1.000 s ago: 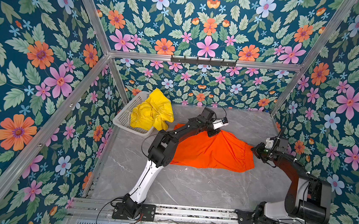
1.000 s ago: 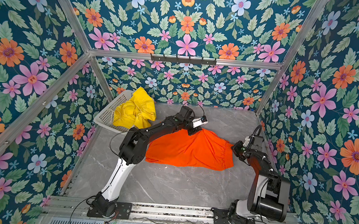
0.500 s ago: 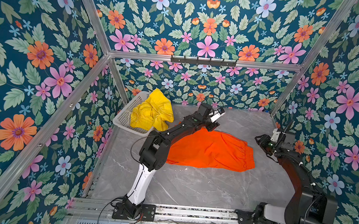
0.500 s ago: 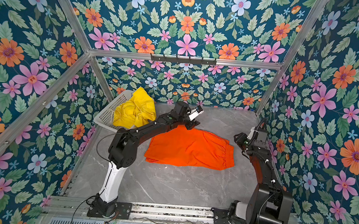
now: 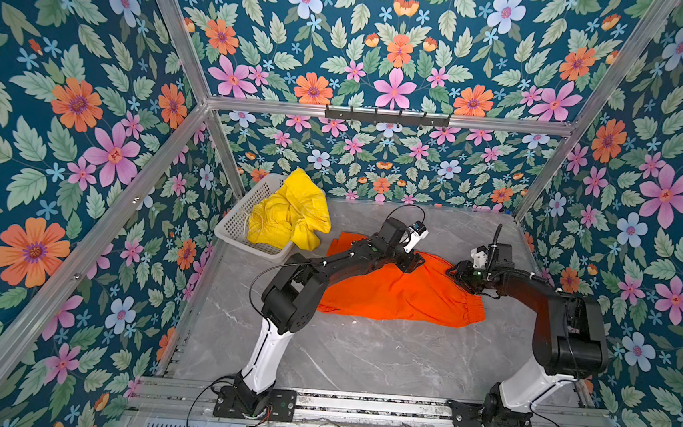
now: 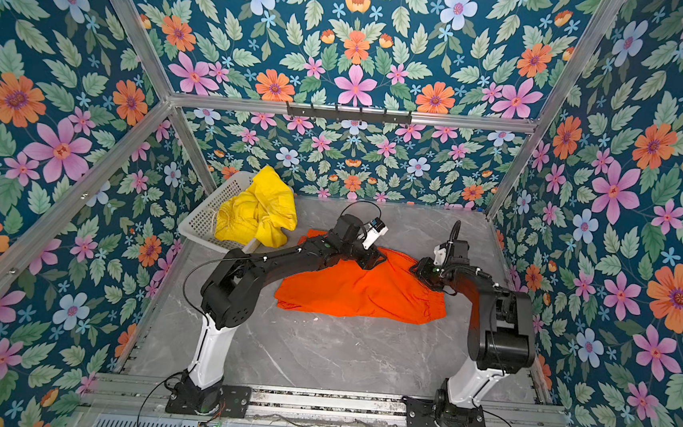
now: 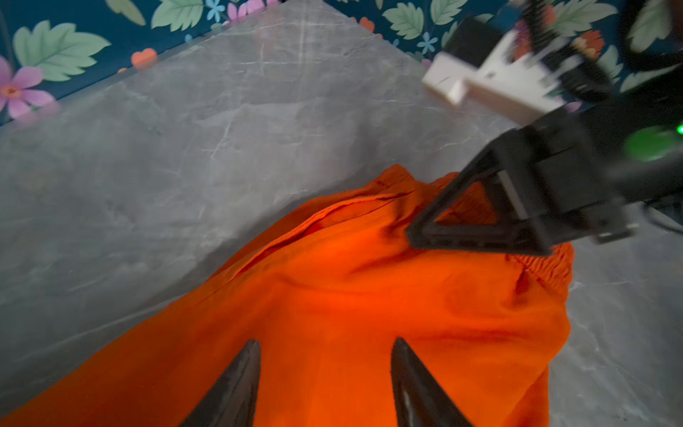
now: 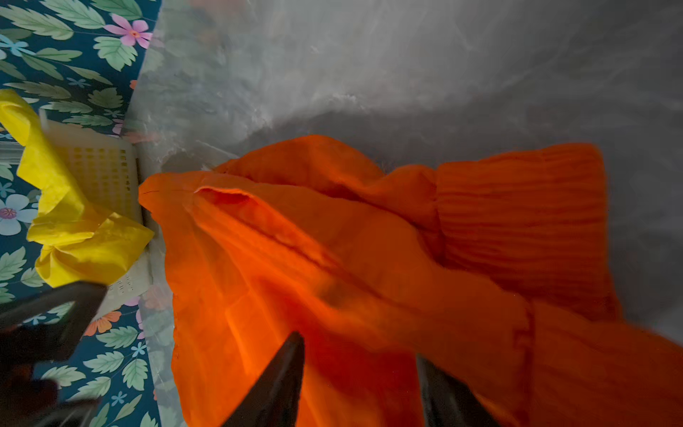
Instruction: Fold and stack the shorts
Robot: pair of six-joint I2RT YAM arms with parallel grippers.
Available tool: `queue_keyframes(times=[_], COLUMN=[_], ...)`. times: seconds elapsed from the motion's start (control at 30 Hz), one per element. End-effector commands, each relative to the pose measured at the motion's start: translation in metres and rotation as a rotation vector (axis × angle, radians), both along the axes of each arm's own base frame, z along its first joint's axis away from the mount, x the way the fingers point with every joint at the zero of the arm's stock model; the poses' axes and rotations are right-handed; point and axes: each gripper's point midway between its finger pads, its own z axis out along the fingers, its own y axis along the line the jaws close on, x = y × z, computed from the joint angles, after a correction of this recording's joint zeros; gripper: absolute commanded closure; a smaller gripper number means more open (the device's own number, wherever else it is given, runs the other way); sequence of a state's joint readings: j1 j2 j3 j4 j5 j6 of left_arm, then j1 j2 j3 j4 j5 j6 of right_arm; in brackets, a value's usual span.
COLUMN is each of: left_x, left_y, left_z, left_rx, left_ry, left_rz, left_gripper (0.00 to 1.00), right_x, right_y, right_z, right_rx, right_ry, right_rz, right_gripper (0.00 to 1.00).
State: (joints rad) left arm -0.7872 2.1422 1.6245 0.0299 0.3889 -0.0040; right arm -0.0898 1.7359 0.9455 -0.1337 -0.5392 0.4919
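- In both top views, shows orange shorts (image 5: pixel 400 294) spread mid-worktop (image 5: pixel 361 362) and yellow shorts (image 5: pixel 289 214) heaped in white basket (image 5: pixel 235 223) at far left corner.
- Places left gripper (image 5: pixel 413 264) raised and right gripper (image 5: pixel 458 271) low over far part of orange pair, near each other.
- Left wrist: left gripper (image 7: pixel 325 344) parted, nothing pinched, orange cloth beneath.
- Right wrist: right gripper (image 8: pixel 358 347) parted, empty, near gathered waistband (image 8: pixel 517 222).
- Judged mid-fold on orange pair, yellow untouched. Next needs pinching far edge with both, then carrying it toward near edge.
- No readable writing.
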Motion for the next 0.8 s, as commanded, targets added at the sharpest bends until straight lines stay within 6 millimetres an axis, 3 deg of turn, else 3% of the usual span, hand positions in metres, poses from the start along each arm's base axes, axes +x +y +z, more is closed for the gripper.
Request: queue_keyframes(times=[0.0, 0.13, 0.23, 0.33, 0.43, 0.57, 0.77], left_x=[-0.012, -0.044, -0.075, -0.101, -0.121, -0.139, -0.134], left_y=[-0.022, -0.05, -0.072, -0.094, -0.112, -0.123, -0.124], left_z=[0.018, 0.026, 0.02, 0.004, -0.02, -0.051, -0.096], left_rx=[-0.066, -0.07, -0.022, 0.028, 0.08, 0.154, 0.243], left_ry=[-0.031, -0.105, -0.183, -0.23, -0.229, -0.229, -0.23], left_rz=[-0.07, -0.219, -0.343, -0.456, -0.535, -0.578, -0.547], left_gripper=[0.39, 0.32, 0.28, 0.25, 0.21, 0.16, 0.11], right_x=[0.008, -0.006, -0.024, -0.044, -0.06, -0.071, -0.074], right_y=[0.0, -0.03, -0.064, -0.095, -0.112, -0.116, -0.114], right_z=[0.022, 0.069, 0.084, 0.082, 0.072, 0.062, 0.057], right_rx=[0.062, 0.021, 0.032, 0.055, 0.094, 0.104, 0.118], right_ry=[-0.069, -0.144, -0.158, -0.142, -0.119, -0.098, -0.088], right_rz=[-0.009, -0.074, -0.172, -0.272, -0.353, -0.39, -0.395], right_gripper=[0.49, 0.46, 0.46, 0.45, 0.45, 0.45, 0.44])
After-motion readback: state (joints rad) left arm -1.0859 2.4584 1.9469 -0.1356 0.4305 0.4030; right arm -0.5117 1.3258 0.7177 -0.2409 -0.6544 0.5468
